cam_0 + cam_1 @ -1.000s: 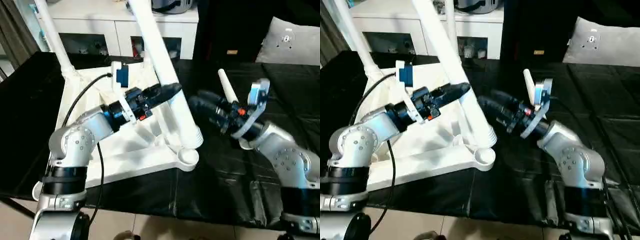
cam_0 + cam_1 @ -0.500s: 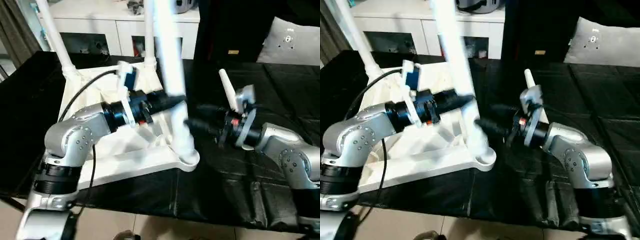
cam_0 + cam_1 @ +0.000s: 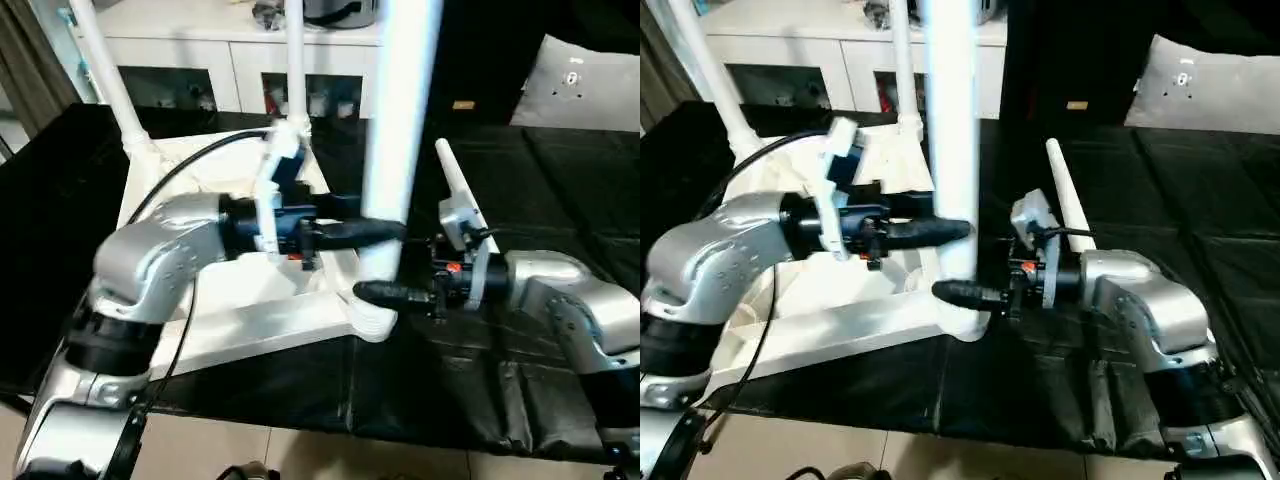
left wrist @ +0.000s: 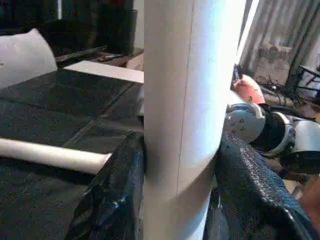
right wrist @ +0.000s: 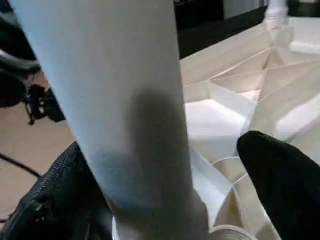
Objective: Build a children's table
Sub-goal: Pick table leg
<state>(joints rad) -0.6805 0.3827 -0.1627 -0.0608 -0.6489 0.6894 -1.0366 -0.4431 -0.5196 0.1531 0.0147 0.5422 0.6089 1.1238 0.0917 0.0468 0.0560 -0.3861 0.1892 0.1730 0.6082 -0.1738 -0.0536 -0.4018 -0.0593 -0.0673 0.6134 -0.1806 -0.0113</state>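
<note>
The children's table top (image 3: 250, 322) lies upside down on the black cover, ribs up. Two white legs (image 3: 105, 80) (image 3: 295, 60) stand in its far corners. A third leg (image 3: 400, 120) stands upright, its foot at the near right corner socket (image 3: 372, 318). My left gripper (image 3: 385, 232) is shut on this leg at mid height, and in the left wrist view its fingers (image 4: 117, 200) press both sides. My right gripper (image 3: 375, 293) is open low around the same leg, its fingers (image 5: 280, 175) on either side near the socket. A loose leg (image 3: 455, 180) lies behind my right wrist.
The black-covered work table (image 3: 570, 190) stretches to the right, with its front edge close to me. A white cabinet (image 3: 230, 50) stands behind it. A pale panel (image 3: 590, 85) sits at the far right.
The held leg has swung from a leftward tilt to upright over the near right socket. My right gripper has moved left to the leg's base. My left arm turned with the leg.
</note>
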